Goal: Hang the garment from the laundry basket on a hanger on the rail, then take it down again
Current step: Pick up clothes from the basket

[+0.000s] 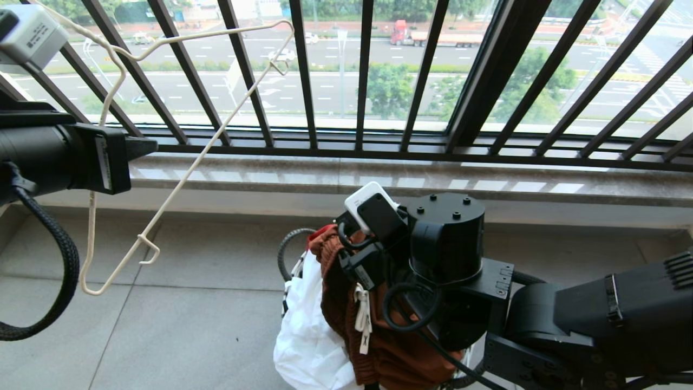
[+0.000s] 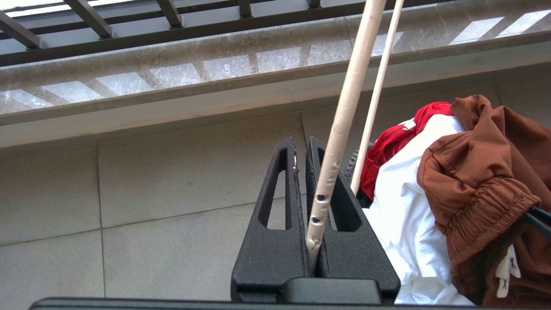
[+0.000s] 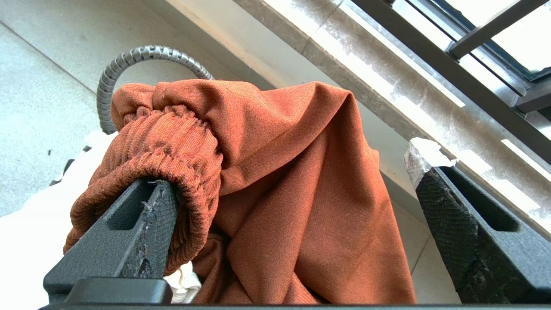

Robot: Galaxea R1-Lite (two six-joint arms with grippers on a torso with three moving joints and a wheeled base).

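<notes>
The right gripper (image 3: pixel 292 189) stands wide open at the rust-brown shorts (image 1: pixel 390 346), which sit heaped on a white garment (image 1: pixel 308 336) and a red garment (image 2: pixel 389 142) in the laundry basket (image 1: pixel 286 254); one finger is already tucked under the ribbed waistband (image 3: pixel 172 142). Closing here risks pinching only a thin fold of elastic that slips out on the lift, or dragging the white cloth along. The left gripper (image 2: pixel 303 172), off to the left, is clamped on the cream wire hanger (image 1: pixel 184 162), whose thin wire could twist in that narrow grip

Your right tool's fingertips sit behind its wrist; rust-brown shorts (image 1: pixel 390 346) and white cloth (image 1: pixel 308 336) hide the round wire-rimmed basket (image 1: pixel 287 249).
</notes>
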